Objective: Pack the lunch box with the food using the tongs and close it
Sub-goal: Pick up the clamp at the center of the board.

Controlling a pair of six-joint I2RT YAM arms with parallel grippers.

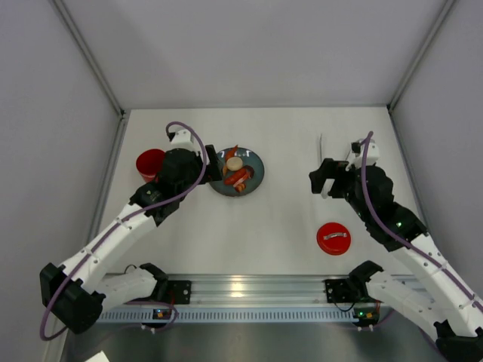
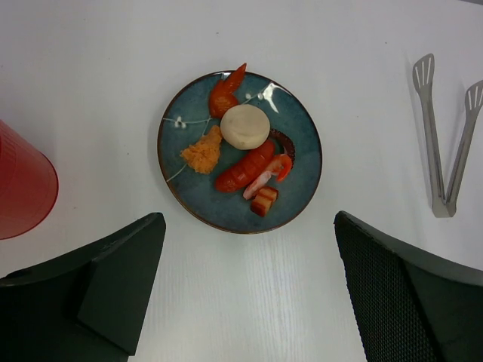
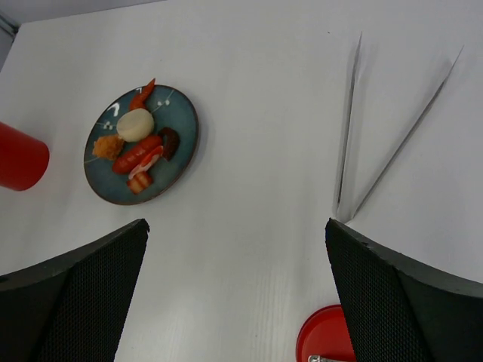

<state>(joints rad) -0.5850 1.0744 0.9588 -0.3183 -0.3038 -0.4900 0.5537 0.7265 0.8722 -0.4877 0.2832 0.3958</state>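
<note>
Nothing has gone into the lunch box [image 1: 150, 164] yet, so I judge the task to be at its first step: getting hold of the tongs [image 2: 432, 143]. The left end effector [image 2: 249, 302] hangs by the near-left side of the plate [image 2: 219, 204], its fingers spread wide and empty. The right end effector [image 3: 238, 302] is well to the plate's right, equally spread and empty, with the tongs lying just beyond it.

All the food [image 2: 244, 143] sits on the plate:
- a pale round slice [image 2: 244, 126] near the middle;
- a red-brown sausage [image 2: 245, 170] touching its near side;
- a crumbly orange piece [image 2: 202, 153] on the plate's left half;
- an orange wedge [image 2: 226, 90] at the far rim;
- a few small striped bits toward the near rim.

The lunch box stands upright and open to the plate's left, apart from it. Its flat red lid [image 1: 333, 238] lies to the plate's right and nearer the arm bases.

The tongs lie flat on the tabletop [image 1: 279, 226], well to the plate's right. They are slim bright metal, two thin arms in a narrow V with slotted paddle tips. The joined end points toward the arms and the tips point away.

The next move probably falls to the right arm, which is closest. It would need to drop low over the tongs and close across both thin arms somewhere between the joint and the tips. Lying so flat on the tabletop, the tongs could slip or pivot if caught on only one arm.
</note>
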